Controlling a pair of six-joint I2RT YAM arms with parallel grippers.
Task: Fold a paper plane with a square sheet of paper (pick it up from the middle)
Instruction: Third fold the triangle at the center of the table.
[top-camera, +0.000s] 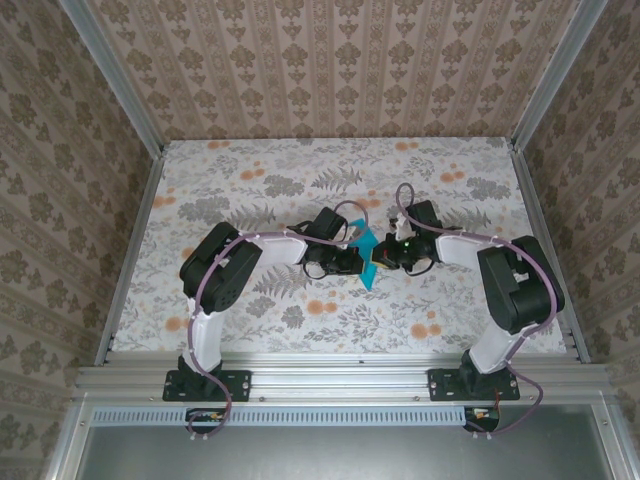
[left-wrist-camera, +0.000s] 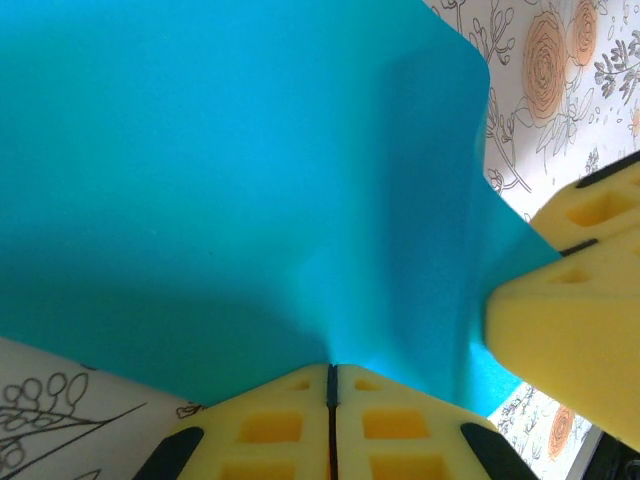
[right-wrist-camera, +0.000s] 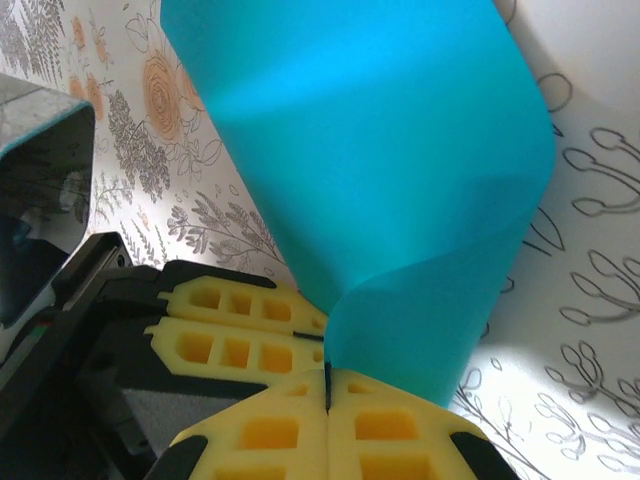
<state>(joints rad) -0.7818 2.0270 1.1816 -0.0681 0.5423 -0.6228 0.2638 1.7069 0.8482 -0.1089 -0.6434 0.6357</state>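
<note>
Reaching inward, left hand (left-wrist-camera: 332, 372) and right hand (right-wrist-camera: 327, 374) face off, both pinching sheet (left-wrist-camera: 250, 180) (curled between)

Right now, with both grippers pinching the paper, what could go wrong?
1. The left gripper and right gripper are both shut on the paper; pulling apart could tear it.
2. The paper bows between them, so a stray crease might form.
3. The grippers sit close together and could bump.
</note>
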